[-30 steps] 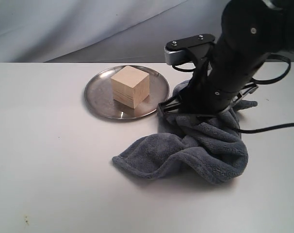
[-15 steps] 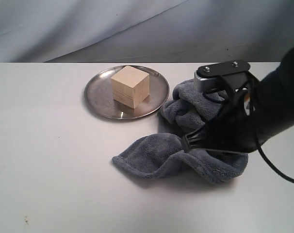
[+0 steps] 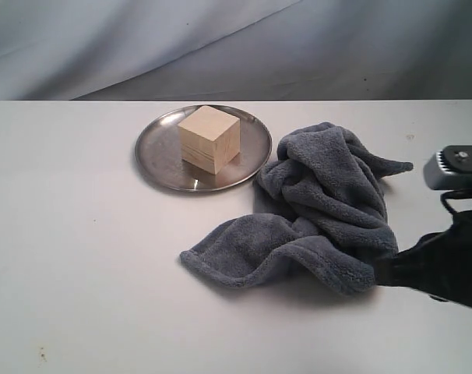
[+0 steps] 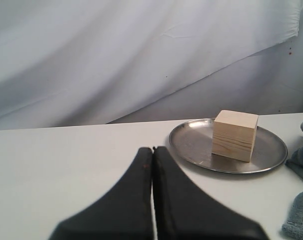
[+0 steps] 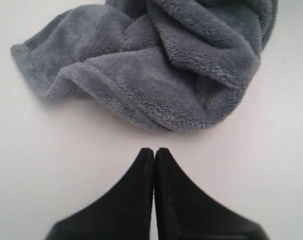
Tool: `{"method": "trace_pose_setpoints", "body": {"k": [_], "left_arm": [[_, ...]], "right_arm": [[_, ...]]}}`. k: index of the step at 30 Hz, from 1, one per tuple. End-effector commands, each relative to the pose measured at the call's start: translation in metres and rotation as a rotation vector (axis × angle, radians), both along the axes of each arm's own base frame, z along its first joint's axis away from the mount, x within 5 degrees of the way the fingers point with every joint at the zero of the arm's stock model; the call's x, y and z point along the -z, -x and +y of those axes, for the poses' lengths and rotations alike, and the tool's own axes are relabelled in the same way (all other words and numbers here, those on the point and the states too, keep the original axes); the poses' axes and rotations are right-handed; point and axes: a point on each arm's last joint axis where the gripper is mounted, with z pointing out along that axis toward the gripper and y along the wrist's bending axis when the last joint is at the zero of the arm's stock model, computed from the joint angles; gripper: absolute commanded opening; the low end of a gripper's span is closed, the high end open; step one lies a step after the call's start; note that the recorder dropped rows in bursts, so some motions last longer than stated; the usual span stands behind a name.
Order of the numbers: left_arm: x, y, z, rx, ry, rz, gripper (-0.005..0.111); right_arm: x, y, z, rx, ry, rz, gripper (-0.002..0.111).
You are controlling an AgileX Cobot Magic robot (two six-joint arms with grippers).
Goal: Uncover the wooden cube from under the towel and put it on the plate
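Note:
The wooden cube (image 3: 209,139) stands uncovered on the silver plate (image 3: 162,160), and shows again as the cube (image 4: 235,135) on the plate (image 4: 191,145) in the left wrist view. The blue-grey towel (image 3: 314,210) lies crumpled on the table beside the plate, its edge just touching the rim. My right gripper (image 5: 154,150) is shut and empty, a short way off the towel (image 5: 156,65); in the exterior view its dark tip (image 3: 378,273) sits by the towel's near right corner. My left gripper (image 4: 152,149) is shut and empty, short of the plate, and is outside the exterior view.
White table (image 3: 80,265) under everything, with a grey cloth backdrop (image 3: 220,39) behind it. The right arm's body (image 3: 454,249) fills the lower right edge of the exterior view.
The right arm has drawn back from above the towel toward the lower right edge of the view. Cube, plate and towel have stayed where they were.

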Motion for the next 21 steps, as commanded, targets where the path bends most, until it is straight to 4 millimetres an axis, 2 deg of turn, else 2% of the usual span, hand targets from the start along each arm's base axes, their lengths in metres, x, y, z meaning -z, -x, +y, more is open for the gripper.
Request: {"method": "trace_pose_setpoints", "body": {"k": [1, 9, 15, 21], "left_arm": [[0.001, 0.000, 0.000, 0.005, 0.004, -0.001, 0.000], [0.001, 0.000, 0.000, 0.005, 0.004, -0.001, 0.000], [0.001, 0.000, 0.000, 0.005, 0.004, -0.001, 0.000], [0.001, 0.000, 0.000, 0.005, 0.004, -0.001, 0.000]], "right_arm": [[0.001, 0.010, -0.022, 0.066, -0.104, -0.122, 0.000], [0.014, 0.036, -0.056, 0.191, -0.268, -0.443, 0.000], [0.025, 0.057, -0.083, 0.305, -0.240, -0.611, 0.000], [0.035, 0.071, -0.092, 0.350, -0.235, -0.703, 0.000]]}}
